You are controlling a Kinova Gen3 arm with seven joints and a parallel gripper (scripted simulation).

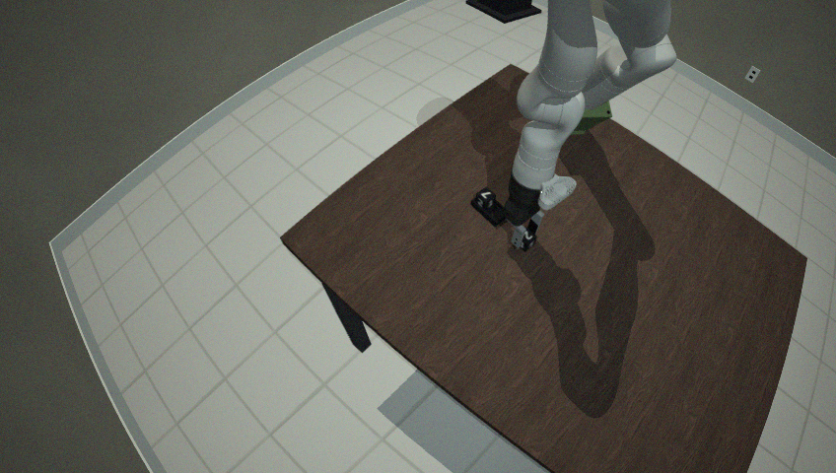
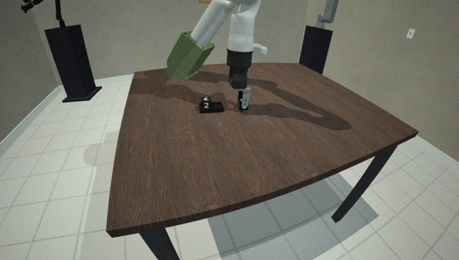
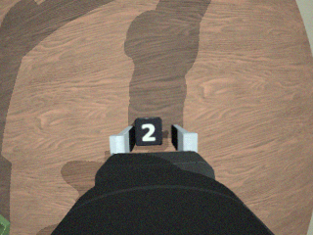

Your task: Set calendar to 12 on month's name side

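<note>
A black calendar tray point(image 2: 217, 108) point(image 1: 496, 214) lies flat on the table. One black cube point(image 2: 205, 103) point(image 1: 484, 199) stands in its left half and shows a 2 on the side facing the exterior camera. The right half of the tray is empty. The second black cube point(image 3: 149, 132) point(image 1: 528, 239) point(image 2: 241, 105) stands on the table just right of the tray, with a 2 on its top in the wrist view. My gripper point(image 3: 153, 134) point(image 1: 523, 236) point(image 2: 243, 101) is open and low, with one finger on each side of this cube, not closed on it.
The arm's green base point(image 2: 188, 55) point(image 1: 593, 118) stands at the back of the table behind the tray. Two black pedestals point(image 2: 72, 61) point(image 2: 314, 48) stand on the floor beyond the table.
</note>
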